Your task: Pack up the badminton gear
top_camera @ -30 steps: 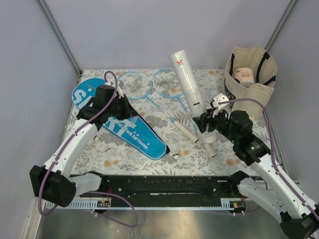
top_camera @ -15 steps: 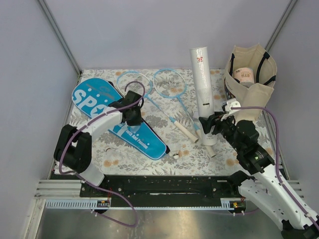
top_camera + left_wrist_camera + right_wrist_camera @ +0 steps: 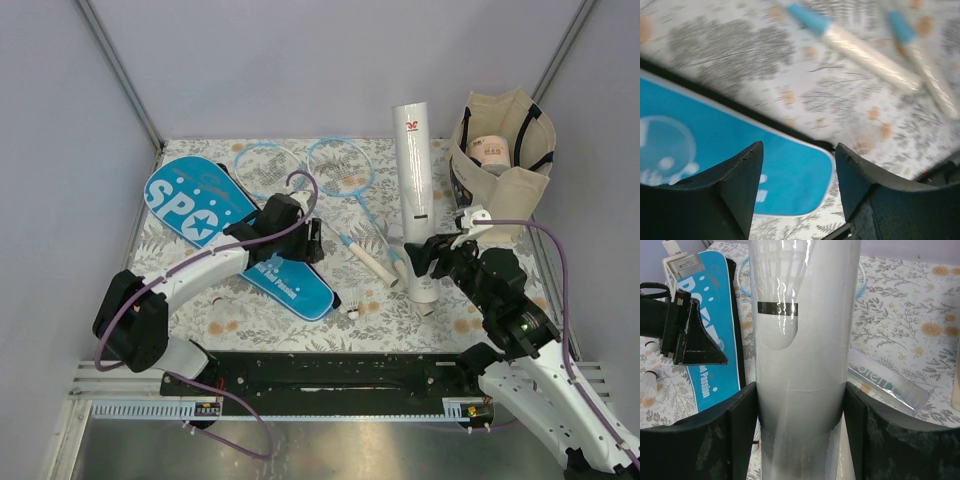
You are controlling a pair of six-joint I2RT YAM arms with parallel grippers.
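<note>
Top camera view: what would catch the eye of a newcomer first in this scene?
The tall white tube is held upright right of centre, gripped near its base by the right tool. On the left lies the bright blue SPORT cover, with the left tool open over its narrow end. Two light-blue rackets lie flat between them, towards the back.

The right jaws clasp the white tube (image 3: 414, 170) near its lower end, and it rises almost upright above them. A white racket handle (image 3: 372, 262) lies between the two pairs of jaws. The left jaws hang at the edge of the blue cover (image 3: 200, 208), with the shuttlecock (image 3: 352, 298) just nearside of them.
</note>
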